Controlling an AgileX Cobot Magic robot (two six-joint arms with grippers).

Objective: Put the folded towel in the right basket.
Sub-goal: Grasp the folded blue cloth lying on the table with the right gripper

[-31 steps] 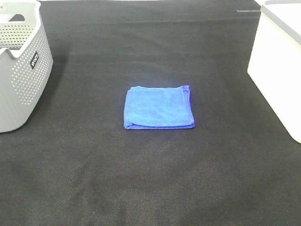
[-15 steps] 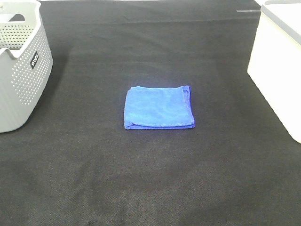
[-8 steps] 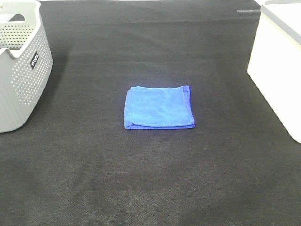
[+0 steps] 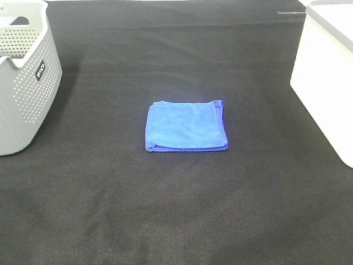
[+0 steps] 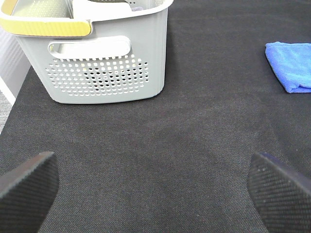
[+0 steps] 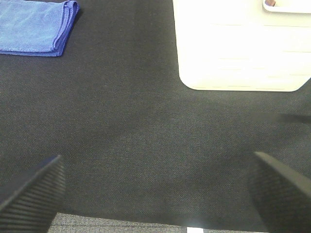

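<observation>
A folded blue towel [image 4: 186, 126] lies flat on the black table mat in the middle of the exterior high view. It also shows in the left wrist view [image 5: 290, 65] and in the right wrist view [image 6: 36, 27]. The right basket [image 4: 325, 72] is white and stands at the right edge; it shows in the right wrist view [image 6: 243, 48] too. My left gripper [image 5: 150, 187] is open above bare mat near the grey basket. My right gripper [image 6: 155, 187] is open above bare mat near the white basket. Neither arm shows in the exterior high view.
A grey perforated basket [image 4: 25, 77] stands at the far left, seen close in the left wrist view [image 5: 99, 53] with a yellow-rimmed handle. The black mat [image 4: 182, 210] covers the table. The mat's edge shows in the right wrist view [image 6: 121, 224].
</observation>
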